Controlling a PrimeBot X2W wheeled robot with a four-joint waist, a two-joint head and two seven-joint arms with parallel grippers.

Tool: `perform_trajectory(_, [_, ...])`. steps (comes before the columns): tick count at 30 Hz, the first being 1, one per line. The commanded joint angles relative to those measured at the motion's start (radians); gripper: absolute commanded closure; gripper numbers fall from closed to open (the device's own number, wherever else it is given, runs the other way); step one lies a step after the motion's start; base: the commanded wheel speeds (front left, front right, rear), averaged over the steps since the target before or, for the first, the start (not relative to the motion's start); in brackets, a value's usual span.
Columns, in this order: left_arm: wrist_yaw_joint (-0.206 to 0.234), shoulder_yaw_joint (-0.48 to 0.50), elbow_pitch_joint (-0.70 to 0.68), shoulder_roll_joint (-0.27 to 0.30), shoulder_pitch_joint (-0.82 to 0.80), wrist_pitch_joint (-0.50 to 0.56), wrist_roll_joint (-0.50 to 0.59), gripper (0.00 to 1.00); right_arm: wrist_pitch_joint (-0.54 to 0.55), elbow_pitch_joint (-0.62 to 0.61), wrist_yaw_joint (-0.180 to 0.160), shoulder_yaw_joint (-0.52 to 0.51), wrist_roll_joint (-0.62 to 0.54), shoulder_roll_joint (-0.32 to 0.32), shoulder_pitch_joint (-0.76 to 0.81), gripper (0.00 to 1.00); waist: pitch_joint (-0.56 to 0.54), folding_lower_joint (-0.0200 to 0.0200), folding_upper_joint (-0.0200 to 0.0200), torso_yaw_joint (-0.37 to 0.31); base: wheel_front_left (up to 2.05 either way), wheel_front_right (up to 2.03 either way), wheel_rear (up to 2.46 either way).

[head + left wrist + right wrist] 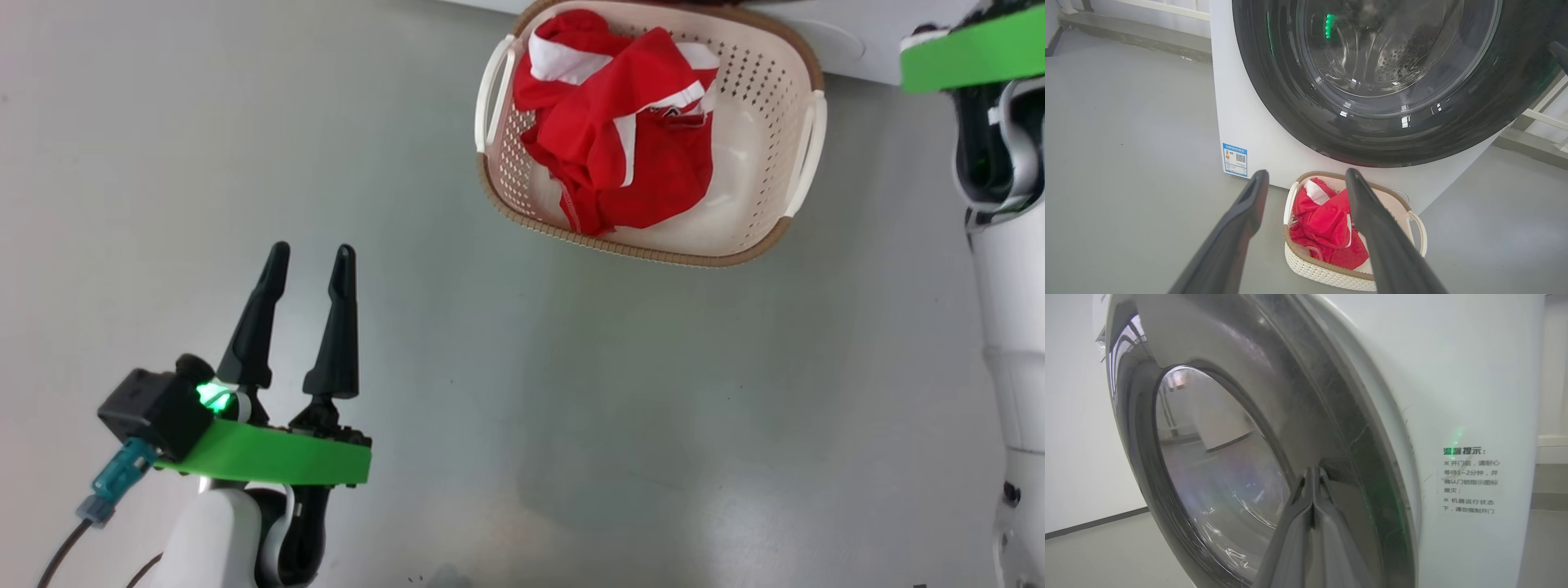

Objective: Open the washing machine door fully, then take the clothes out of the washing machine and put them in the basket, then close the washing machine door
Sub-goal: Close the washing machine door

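The washing machine [1474,375] bears a green "温馨提示" notice [1470,479] and a blue QR label [1235,159], the right claw [1312,471] pinched closed at the washing machine door [1331,416] rim, the left claw [313,247] wide, the clothes [620,139] in the basket [767,90].

The left gripper [1306,175], jaws spread, frames the basket [1310,267], which holds red clothes [1327,228] and sits on the floor [1126,163] just before the washer [1241,114], under its door [1290,102].

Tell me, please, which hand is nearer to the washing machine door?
Right. The right hand, shut, has its fingertips at the black rim of the washing machine door; the left hand, open, hangs well back, with the basket between it and the door.
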Motion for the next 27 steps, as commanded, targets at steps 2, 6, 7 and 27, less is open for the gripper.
perform_trajectory(2, [-0.005,0.028,-0.029,0.024,-0.007,-0.005,-0.008,0.00,-0.005,-0.021,0.003,-0.001,-0.013,0.013,-0.033,1.00,0.016,0.0000,0.0000,0.009,0.00,0.00,0.00])
perform_trajectory(6, [-0.005,0.022,-0.035,0.024,-0.012,-0.005,-0.011,0.00,-0.005,-0.022,0.003,-0.020,-0.016,0.010,-0.068,1.00,0.031,0.0000,0.0000,0.013,0.00,0.00,0.00])
perform_trajectory(7, [-0.005,0.020,-0.036,0.024,-0.014,-0.005,-0.012,0.00,-0.005,-0.023,0.003,-0.025,-0.016,0.010,-0.076,1.00,0.035,0.0000,0.0000,0.015,0.00,0.00,0.00])
perform_trajectory(27, [-0.005,0.004,-0.032,0.024,-0.032,-0.005,-0.010,0.00,-0.005,-0.012,0.003,-0.019,-0.037,0.024,-0.112,1.00,0.034,0.0000,0.0000,0.014,0.00,0.00,0.00])
